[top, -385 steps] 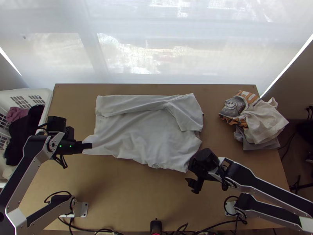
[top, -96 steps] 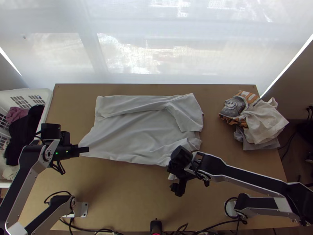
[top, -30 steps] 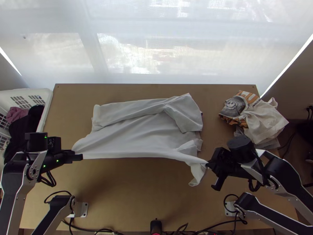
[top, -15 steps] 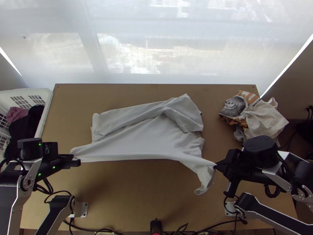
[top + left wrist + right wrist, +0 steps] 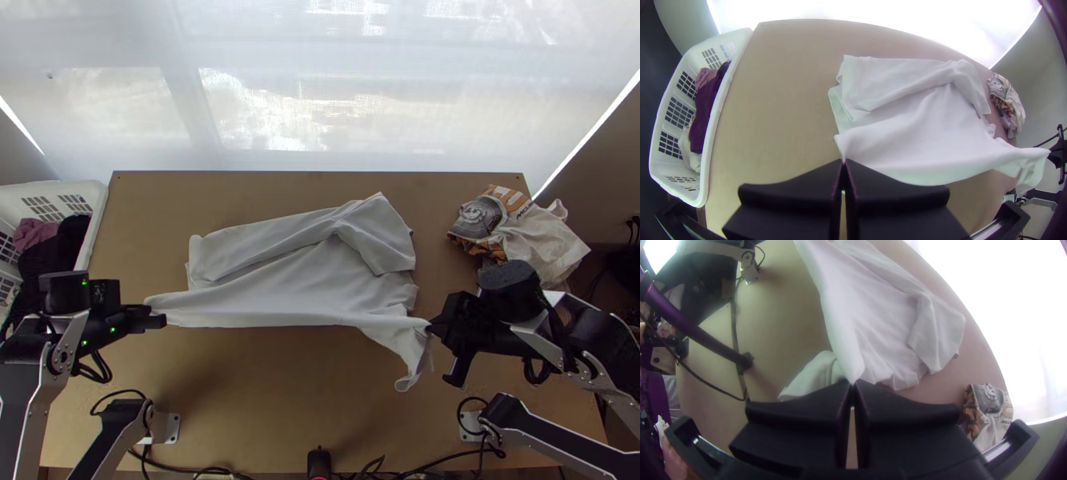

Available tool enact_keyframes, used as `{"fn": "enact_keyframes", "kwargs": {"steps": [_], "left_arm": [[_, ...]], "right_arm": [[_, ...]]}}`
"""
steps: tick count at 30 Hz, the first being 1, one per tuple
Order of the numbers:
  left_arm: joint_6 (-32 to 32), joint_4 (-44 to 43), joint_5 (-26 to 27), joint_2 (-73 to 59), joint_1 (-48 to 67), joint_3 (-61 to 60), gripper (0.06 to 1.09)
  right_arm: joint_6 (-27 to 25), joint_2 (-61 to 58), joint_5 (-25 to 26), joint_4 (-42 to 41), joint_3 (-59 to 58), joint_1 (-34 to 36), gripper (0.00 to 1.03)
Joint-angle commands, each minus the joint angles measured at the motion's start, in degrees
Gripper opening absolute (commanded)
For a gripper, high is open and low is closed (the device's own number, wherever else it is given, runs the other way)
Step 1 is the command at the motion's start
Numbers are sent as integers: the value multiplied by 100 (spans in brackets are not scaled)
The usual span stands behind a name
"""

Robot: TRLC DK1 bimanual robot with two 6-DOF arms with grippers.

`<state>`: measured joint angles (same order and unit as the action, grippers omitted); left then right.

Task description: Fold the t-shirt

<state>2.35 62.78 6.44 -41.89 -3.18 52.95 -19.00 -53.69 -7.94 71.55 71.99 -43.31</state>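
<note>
While the left gripper pinches the white T-shirt, the right gripper pinches it too, cloth stretched between their fingertips, a flap beside the right's.

One white t-shirt. One wooden surface. One white basket, left, holding at least three garments. One cloth pile, far right, pieces uncountable. Two robot arms: one left gripper, one right gripper.

The t-shirt is plain white, the table tan. The basket is white with a grid pattern. The clothes pile mixes cream, grey and orange.
</note>
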Motion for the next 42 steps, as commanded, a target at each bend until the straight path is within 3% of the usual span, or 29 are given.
{"fn": "enact_keyframes", "kwargs": {"steps": [1, 9, 21, 42], "left_arm": [[-77, -469, -2, -724, -16, 321, 9], [-165, -943, -72, -1761, -16, 910, 9], [-94, -1611, -257, -3220, -16, 1622, 9], [46, -1972, -433, -5470, 19, 3204, 9]], "right_arm": [[-701, -599, 3, -721, -238, 701, 3], [-1448, -1768, -322, -1407, 316, 1685, 3], [-1562, -3429, -717, -2119, 1248, 2389, 3], [-1721, -6206, -911, -2171, 3621, 2907, 3]]}}
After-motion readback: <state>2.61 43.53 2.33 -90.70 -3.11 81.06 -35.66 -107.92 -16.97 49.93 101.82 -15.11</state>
